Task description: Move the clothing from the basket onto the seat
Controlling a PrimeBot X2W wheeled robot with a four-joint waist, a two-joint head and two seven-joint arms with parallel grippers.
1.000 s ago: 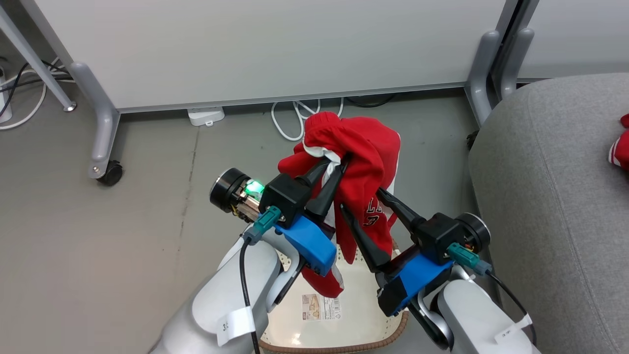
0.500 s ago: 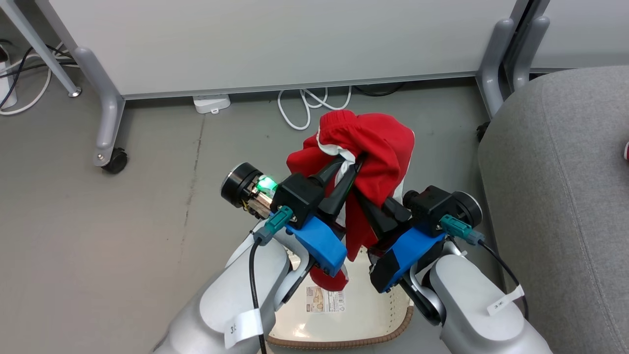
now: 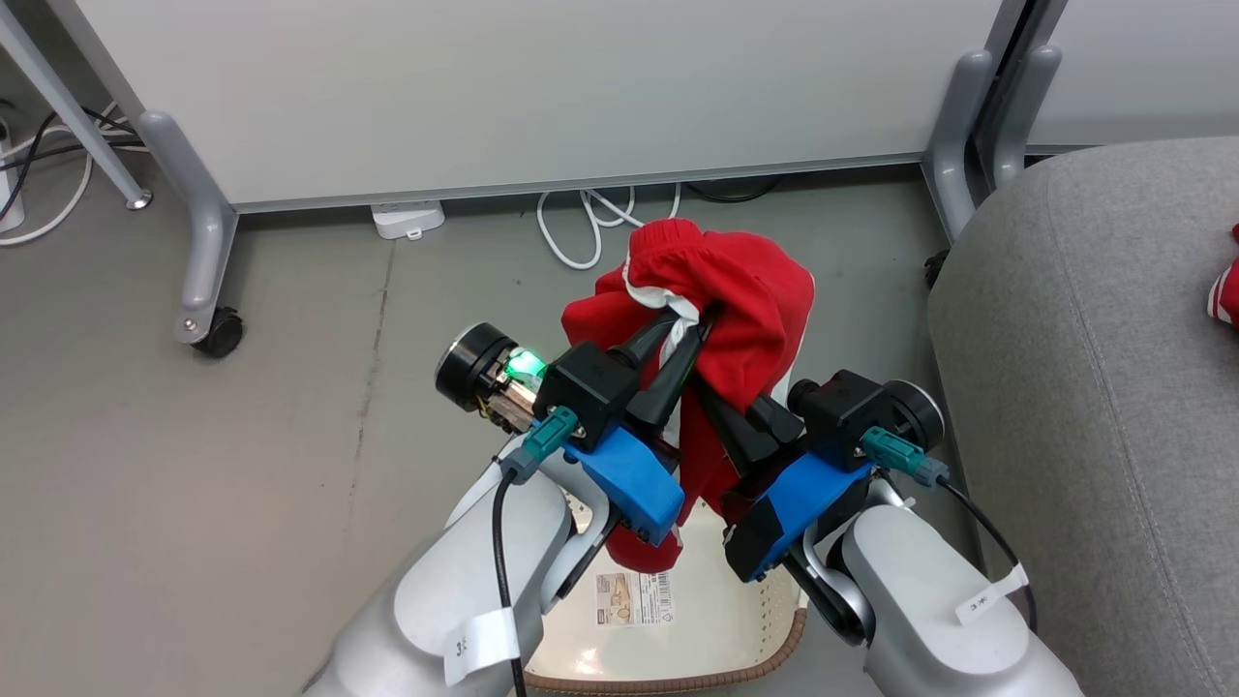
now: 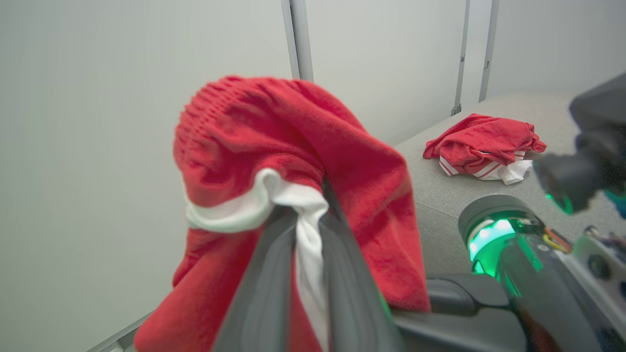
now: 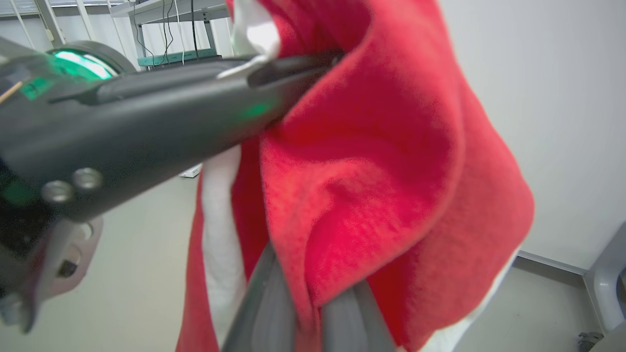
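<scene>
Progress looks about halfway. Second garment (image 4: 481, 154) lies bunched on the seat (image 3: 1084, 387), well apart from the basket (image 3: 786, 634), so that one counts as done. Held garment (image 3: 745, 290) hangs in the air above the basket, not yet over the seat. Its lower end dangles toward the basket, and I cannot tell whether it touches. Basket floor shows bare with a label, and no other red cloth is visible past the arms. Remaining steps, as I judge it: carry the garment right, over the seat, and release.

Left gripper (image 3: 689, 327) is pinched closed on the white trim near the garment's top. Right gripper (image 3: 728, 407) comes up from below with its fingers close together, buried in red fabric, and looks clamped on it too.

Left wrist view gives the seat garment whole, red with white stripes, plus the trim squeezed between the left fingers (image 4: 264, 274). Head view catches a sliver of that garment at its right edge and adds the basket under the arms. Right wrist view shows fabric caught between the right fingers (image 5: 266, 303), with the left gripper crossing above.
</scene>
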